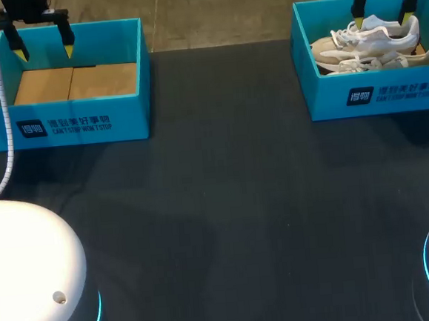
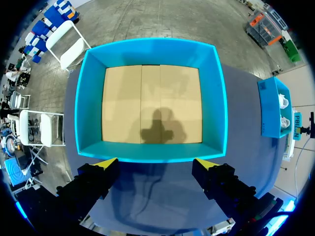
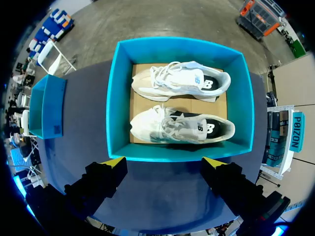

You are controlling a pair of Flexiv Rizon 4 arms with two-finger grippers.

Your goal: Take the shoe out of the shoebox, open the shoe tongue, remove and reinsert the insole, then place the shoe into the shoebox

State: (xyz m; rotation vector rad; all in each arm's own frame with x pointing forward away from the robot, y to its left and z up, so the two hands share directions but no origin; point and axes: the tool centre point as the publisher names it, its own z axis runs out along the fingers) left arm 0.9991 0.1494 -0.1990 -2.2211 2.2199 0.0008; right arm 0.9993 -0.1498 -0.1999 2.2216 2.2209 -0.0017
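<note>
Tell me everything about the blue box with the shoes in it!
The box is bright blue with no lid on top. It looks like cardboard, with a brown floor and white print on its front wall. It stands upright at the far right of the dark table. Two white shoes lie inside, side by side, toes pointing the same way. The right gripper hangs open above the box, touching nothing.

Both your boxes are turquoise with white print on a dark label. The left box (image 1: 63,120) has a plain tan cardboard floor. In the right box (image 1: 376,92), the far shoe (image 3: 177,81) is white and cream, and the near shoe (image 3: 182,125) is white with a black lining. The table (image 1: 225,204) is dark grey. The left gripper (image 1: 43,51) and right gripper (image 1: 382,16) are black, tipped yellow.
</note>
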